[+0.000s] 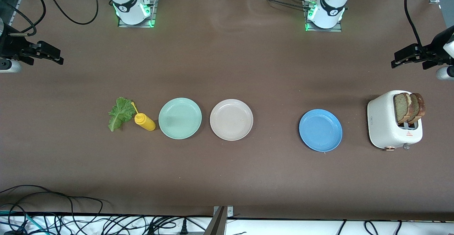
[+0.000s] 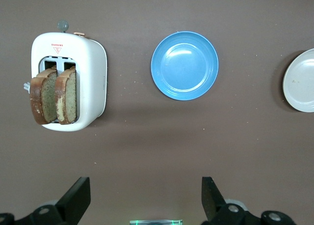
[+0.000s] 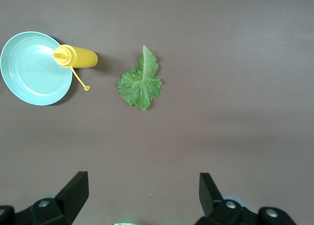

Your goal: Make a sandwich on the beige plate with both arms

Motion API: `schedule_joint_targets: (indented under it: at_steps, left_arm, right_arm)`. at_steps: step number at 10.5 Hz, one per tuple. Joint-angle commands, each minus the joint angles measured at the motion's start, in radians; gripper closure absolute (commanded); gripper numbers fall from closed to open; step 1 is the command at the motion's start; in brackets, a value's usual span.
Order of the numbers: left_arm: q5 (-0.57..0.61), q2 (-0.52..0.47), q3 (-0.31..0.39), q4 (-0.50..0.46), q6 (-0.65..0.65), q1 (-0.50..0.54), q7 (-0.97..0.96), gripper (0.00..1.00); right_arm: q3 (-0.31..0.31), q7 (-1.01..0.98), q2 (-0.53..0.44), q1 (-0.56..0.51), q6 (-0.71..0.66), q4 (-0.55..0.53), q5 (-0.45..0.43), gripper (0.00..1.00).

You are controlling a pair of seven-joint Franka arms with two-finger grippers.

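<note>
— What lies on your bench, from the right arm's end to the left arm's?

— A lettuce leaf (image 1: 119,113), with a yellow squeeze bottle (image 1: 144,120) lying just beside it. Then a mint-green plate (image 1: 180,118), the beige plate (image 1: 231,119) close beside it, bare, and a blue plate (image 1: 320,130) well apart. Last comes a white toaster (image 1: 393,120) with two toast slices (image 1: 408,107) standing in its slots.

— And your tools?

— My right tool (image 1: 42,54) hangs over the bench at the right arm's end, fingers spread wide, holding nothing. My left tool (image 1: 408,55) hangs over the left arm's end, above the toaster, equally wide and empty. Both arms wait.
</note>
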Motion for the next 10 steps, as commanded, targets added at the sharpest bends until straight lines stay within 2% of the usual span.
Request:
schedule_joint_targets:
  at_steps: [1, 10]
  left_arm:
    - [-0.015, 0.001, 0.003, 0.007, 0.010, 0.008, 0.022, 0.00]
    - [-0.015, 0.001, 0.003, 0.007, 0.012, 0.008, 0.022, 0.00]
  right_arm:
    - [-0.002, 0.000, -0.001, -0.004, -0.013, 0.006, 0.011, 0.00]
    - [-0.001, 0.005, -0.004, -0.002, -0.016, 0.006, 0.010, 0.00]
